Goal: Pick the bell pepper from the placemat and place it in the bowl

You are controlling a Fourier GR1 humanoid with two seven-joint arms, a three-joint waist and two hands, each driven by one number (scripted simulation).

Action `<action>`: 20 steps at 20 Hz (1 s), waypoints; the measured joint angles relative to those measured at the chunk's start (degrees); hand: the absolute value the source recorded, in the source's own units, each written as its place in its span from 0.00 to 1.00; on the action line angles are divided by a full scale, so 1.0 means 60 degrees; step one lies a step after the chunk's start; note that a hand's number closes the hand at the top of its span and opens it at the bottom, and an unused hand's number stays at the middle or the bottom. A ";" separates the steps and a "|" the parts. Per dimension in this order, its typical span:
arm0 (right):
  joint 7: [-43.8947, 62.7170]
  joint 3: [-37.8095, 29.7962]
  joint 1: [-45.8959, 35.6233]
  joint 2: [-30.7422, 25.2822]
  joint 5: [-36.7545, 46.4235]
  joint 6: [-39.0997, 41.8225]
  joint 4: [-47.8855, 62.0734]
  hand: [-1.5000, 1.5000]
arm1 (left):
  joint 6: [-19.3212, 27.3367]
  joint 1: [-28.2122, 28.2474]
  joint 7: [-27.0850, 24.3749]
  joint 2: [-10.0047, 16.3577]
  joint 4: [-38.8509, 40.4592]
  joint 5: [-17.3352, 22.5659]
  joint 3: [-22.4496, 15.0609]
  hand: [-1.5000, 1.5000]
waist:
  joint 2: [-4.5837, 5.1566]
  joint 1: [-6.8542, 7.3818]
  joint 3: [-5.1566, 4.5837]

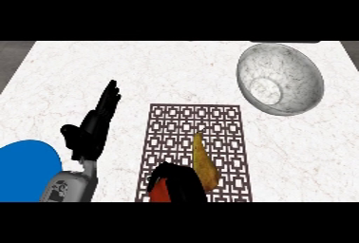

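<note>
One bell pepper [203, 163] lies on one placemat [224, 128] at six o'clock, the right hand [184, 184] curled round it. One bowl [308, 80] sits at two o'clock. The left hand [95, 128] rests straight-fingered at nine.

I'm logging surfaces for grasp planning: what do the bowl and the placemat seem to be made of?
Bowl: likely polished stone or glazed ceramic; grey-white with dark marble-like veins and a smooth inside. Placemat: thin and flat, a matte dark brown lattice pattern with pale gaps; perhaps plastic or woven fibre, unclear which.
</note>
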 measured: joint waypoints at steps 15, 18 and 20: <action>-0.6217 -0.1203 0.1019 -0.6296 -0.2944 0.1857 -0.7215 1.00 | -0.0007 0.0451 -0.0188 0.0115 -0.0150 0.0060 0.0215 0.50 | -0.0017 -0.0364 0.0008; -0.6515 -0.2573 0.1336 -0.7588 -0.3804 0.2031 -0.8329 1.00 | -0.0112 0.0544 -0.0400 0.0129 -0.0022 0.0086 0.0254 0.50 | -0.0017 -0.0395 -0.0005; -0.6592 -0.3672 0.1469 -0.8287 -0.4551 0.2230 -0.8688 1.00 | -0.0067 0.0420 -0.0246 0.0105 -0.0102 0.0061 0.0259 0.50 | -0.0016 -0.0385 -0.0008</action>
